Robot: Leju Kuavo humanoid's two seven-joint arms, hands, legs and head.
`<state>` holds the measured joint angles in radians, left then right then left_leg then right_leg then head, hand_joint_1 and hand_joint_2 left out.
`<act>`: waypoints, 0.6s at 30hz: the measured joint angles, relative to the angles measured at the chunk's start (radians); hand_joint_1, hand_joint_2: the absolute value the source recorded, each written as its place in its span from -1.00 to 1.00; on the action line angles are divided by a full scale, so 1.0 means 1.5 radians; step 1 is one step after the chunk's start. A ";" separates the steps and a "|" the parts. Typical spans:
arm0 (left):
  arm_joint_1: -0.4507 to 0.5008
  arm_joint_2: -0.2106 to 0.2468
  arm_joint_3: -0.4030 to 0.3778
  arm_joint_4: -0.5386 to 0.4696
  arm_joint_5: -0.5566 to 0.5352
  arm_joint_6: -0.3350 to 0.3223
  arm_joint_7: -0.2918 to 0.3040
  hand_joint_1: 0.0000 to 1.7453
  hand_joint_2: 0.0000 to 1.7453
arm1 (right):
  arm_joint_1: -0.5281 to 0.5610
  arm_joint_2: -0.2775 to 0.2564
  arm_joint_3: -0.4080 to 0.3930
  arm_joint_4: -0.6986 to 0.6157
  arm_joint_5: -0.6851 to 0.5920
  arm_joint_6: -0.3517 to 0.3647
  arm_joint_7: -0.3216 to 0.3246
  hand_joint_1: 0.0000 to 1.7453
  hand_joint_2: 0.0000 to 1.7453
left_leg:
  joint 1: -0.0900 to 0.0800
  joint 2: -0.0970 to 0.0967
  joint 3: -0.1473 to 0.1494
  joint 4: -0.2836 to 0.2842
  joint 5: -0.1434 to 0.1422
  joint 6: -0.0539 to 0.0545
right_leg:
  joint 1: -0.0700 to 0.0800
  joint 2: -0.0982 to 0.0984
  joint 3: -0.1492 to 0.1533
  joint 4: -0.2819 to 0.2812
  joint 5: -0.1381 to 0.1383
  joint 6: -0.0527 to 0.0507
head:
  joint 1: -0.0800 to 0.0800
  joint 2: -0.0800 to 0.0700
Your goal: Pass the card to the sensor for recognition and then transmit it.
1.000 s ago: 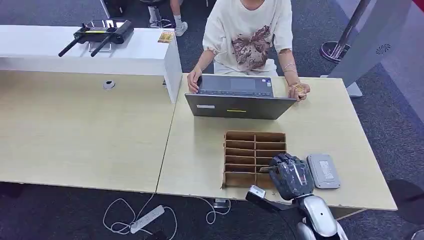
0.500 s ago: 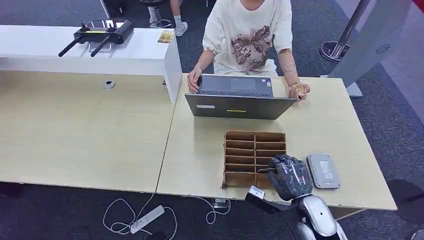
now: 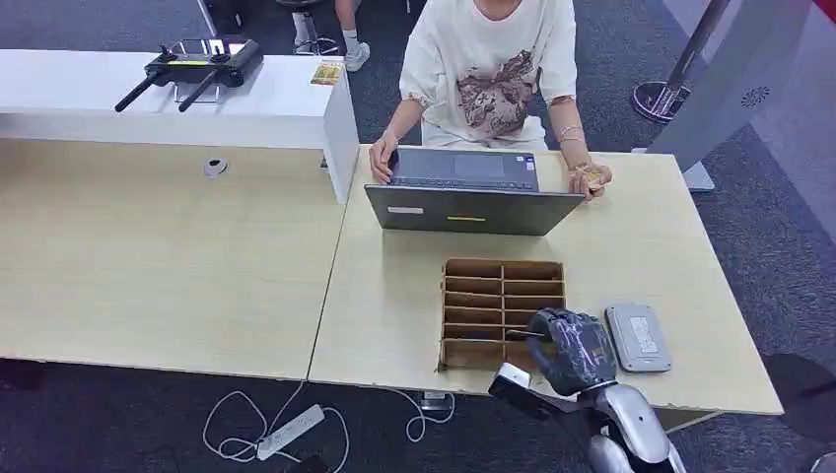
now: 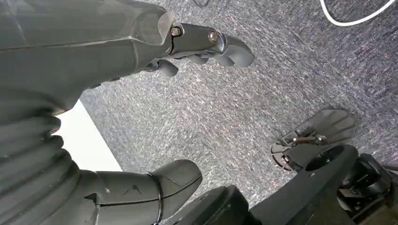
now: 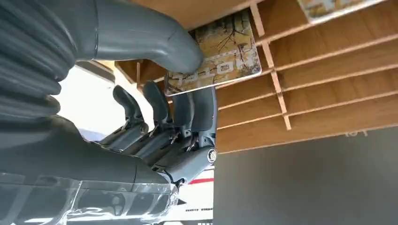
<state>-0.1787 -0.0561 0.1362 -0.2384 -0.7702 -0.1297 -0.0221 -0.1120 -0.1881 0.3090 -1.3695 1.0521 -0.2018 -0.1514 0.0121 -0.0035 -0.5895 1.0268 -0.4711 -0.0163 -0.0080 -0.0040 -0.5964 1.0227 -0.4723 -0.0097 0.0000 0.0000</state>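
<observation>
At the near edge of the worktop (image 3: 394, 315), right hand (image 3: 574, 347) sits over the front right corner of the wooden divider box (image 3: 483, 296), just beside the grey sensor pad (image 3: 638, 337). Over the last second the hand has slid a little toward the robot and stayed at the same height; the box and pad have not shifted. Wrist view: thumb on the upper face of the card (image 5: 220, 54), darker fingers (image 5: 199, 110) curled beneath it, so the card is pinched, its far end level with the box's slats and another card (image 5: 328, 7) lying in a further slot. Judgement: the pick looks made and the card is being drawn out of its compartment; next comes the short carry sideways to the pad. Risk: card edge catching a slat on withdrawal. Left hand (image 4: 141, 47) hangs over grey carpet, fingers apart, holding nothing. Person (image 3: 493, 69) seated across at a laptop (image 3: 471, 209).
</observation>
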 joint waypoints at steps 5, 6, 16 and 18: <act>0.000 0.000 0.003 0.000 -0.004 -0.002 0.000 -1.00 1.00 | 0.001 0.000 -0.008 -0.010 -0.039 0.024 -0.014 0.94 1.00 | 0.000 0.000 0.000 0.000 0.000 0.000 | 0.000 0.000 0.000 0.000 0.000 0.000 | 0.000 0.000; 0.000 0.000 0.004 0.000 -0.006 -0.002 0.000 -1.00 1.00 | 0.001 0.000 -0.011 -0.013 -0.046 0.030 -0.017 0.94 1.00 | 0.000 0.000 0.000 0.000 0.000 0.000 | 0.000 0.000 0.000 0.000 0.000 0.000 | 0.000 0.000; 0.000 0.000 0.006 0.000 -0.009 -0.003 0.000 -1.00 1.00 | 0.012 -0.003 -0.035 -0.045 -0.085 0.050 -0.032 0.96 1.00 | 0.000 0.000 0.000 0.000 0.000 0.000 | 0.000 0.000 0.000 0.000 0.000 0.000 | 0.000 0.000; 0.000 0.000 0.006 0.000 -0.010 -0.003 -0.001 -1.00 1.00 | 0.014 -0.005 -0.038 -0.051 -0.093 0.051 -0.034 0.96 1.00 | 0.000 0.000 0.000 0.000 0.000 0.000 | 0.000 0.000 0.000 0.000 0.000 0.000 | 0.000 0.000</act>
<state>-0.1788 -0.0561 0.1450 -0.2380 -0.7847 -0.1347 -0.0232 -0.0912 -0.1949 0.2514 -1.4454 0.9125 -0.1248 -0.2018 0.0120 -0.0034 -0.5896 1.0268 -0.4711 -0.0163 -0.0081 -0.0040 -0.5965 1.0226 -0.4723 -0.0097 0.0000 0.0000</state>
